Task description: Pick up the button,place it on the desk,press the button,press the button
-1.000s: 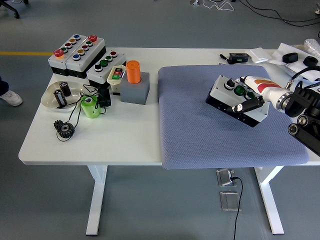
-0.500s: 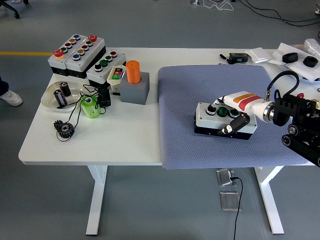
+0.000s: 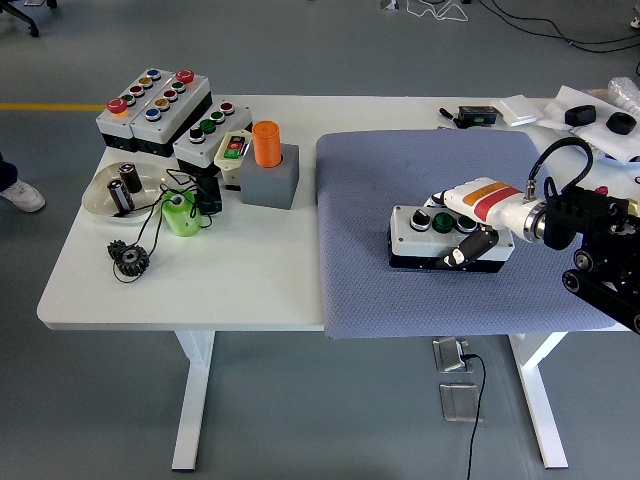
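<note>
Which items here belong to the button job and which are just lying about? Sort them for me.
Job: button box on the blue mat; right hand gripping it.

Lying about: button boxes, orange cylinder in grey block, bowl, green cup, black gear.
</note>
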Tool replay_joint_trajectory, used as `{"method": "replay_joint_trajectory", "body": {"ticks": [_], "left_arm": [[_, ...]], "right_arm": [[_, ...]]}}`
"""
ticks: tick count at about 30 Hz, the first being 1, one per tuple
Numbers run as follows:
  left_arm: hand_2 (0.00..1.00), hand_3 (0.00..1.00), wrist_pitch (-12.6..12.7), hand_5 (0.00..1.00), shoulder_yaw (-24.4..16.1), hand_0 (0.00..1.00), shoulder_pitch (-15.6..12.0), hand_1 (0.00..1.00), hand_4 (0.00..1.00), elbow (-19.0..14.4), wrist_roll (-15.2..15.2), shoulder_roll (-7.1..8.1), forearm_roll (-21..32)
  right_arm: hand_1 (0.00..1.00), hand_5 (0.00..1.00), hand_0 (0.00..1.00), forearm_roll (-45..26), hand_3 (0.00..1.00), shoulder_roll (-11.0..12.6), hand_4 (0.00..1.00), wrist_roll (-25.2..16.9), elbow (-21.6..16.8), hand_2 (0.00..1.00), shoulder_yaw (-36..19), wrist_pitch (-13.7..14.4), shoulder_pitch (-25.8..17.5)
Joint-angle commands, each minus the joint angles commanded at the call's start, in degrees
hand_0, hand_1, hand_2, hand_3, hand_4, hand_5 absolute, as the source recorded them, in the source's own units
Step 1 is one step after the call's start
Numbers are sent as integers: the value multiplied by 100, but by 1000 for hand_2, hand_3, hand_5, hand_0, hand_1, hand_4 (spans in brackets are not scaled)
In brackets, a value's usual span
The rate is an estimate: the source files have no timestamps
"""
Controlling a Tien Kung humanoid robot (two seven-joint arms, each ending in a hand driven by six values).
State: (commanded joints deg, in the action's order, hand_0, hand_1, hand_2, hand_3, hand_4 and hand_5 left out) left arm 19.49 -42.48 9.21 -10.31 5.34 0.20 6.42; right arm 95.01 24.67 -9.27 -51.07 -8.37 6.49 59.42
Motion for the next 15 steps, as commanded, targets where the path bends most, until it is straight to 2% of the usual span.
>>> {"method": "replay_joint_trajectory", "body": {"ticks": [5, 6, 11, 12, 15], "left_arm": [[726, 501, -2, 953, -3, 655, 0, 701, 327, 0, 4, -17, 26], [726, 502, -1, 955, -9, 655, -8, 703, 328, 0, 3, -20, 18], [726, 502, 11, 955, -36, 655, -52, 703, 328, 0, -2, -20, -45], [726, 502, 12, 958, -36, 656, -59, 703, 327, 0, -1, -20, -48], [726, 502, 18, 958, -63, 656, -78, 703, 327, 0, -2, -20, -83]], "right_arm": [[191, 271, 242, 155, 420, 4, 554, 86, 6, 312, 1, 104, -25], [290, 231, 428, 174, 472, 1, 659, 88, 9, 383, 2, 127, -36], [290, 231, 428, 303, 472, -26, 659, 70, 44, 383, -5, 182, -120], [425, 247, 549, 328, 549, -29, 783, 60, 45, 471, -2, 191, -135], [425, 247, 549, 355, 549, -25, 783, 74, 35, 471, 18, 188, -163]]}}
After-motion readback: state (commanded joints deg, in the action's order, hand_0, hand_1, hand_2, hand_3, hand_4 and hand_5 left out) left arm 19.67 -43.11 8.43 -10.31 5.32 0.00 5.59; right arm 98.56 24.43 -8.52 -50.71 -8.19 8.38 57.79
